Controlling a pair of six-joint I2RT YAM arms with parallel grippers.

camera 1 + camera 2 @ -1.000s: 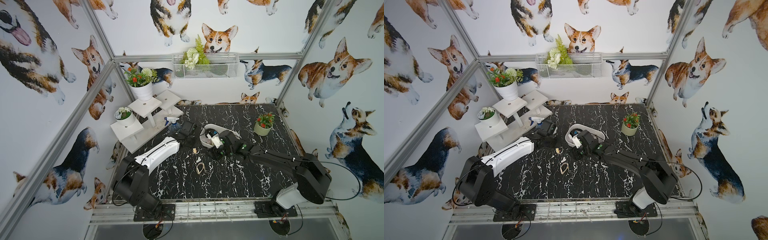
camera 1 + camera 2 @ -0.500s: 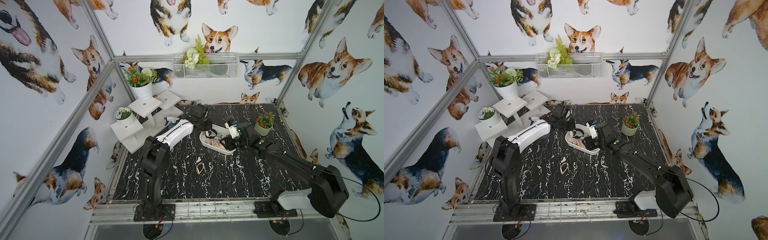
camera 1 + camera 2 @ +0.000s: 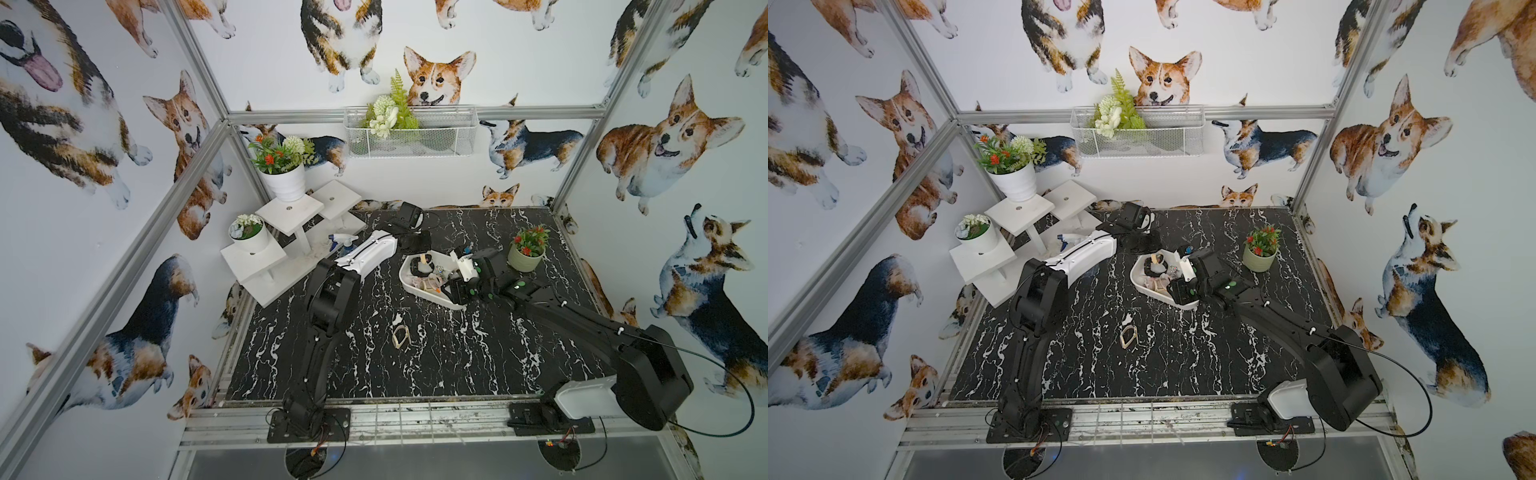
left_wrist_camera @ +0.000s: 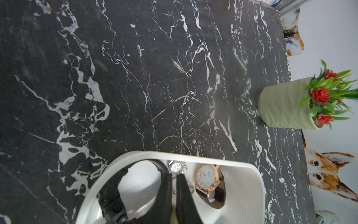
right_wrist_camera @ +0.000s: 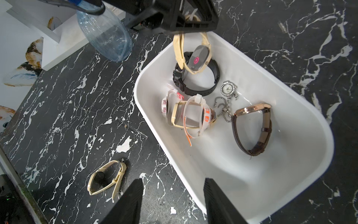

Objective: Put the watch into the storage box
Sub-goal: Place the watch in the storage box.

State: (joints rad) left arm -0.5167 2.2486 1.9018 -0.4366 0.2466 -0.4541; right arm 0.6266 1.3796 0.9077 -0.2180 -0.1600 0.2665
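The white storage box (image 3: 432,298) (image 3: 1158,296) (image 5: 147,108) (image 4: 193,155) lies mid-table and holds several watches. Over its far end my left gripper (image 3: 415,245) (image 4: 175,175) (image 5: 174,21) is shut on the cream strap of a watch (image 5: 195,58) (image 3: 423,261) with a dark face. That watch hangs just above a black watch (image 5: 197,81) in the box. My right gripper (image 5: 172,182) (image 3: 456,289) (image 3: 1179,291) stands open at the box's near end, its fingers astride the rim and holding nothing. Another cream watch (image 3: 401,336) (image 3: 1128,336) (image 5: 106,179) lies on the black marble table in front of the box.
A green pot of red flowers (image 3: 525,257) (image 4: 282,104) stands right of the box. A clear spray bottle (image 5: 104,36) (image 3: 343,241) lies by the white stepped stand (image 3: 286,232) at the back left. A wire basket (image 3: 409,137) hangs on the back wall.
Over the second, my left arm stretched from the table's left middle out over the box's far end. My right gripper shifted right and back. Little has moved in the last half second.
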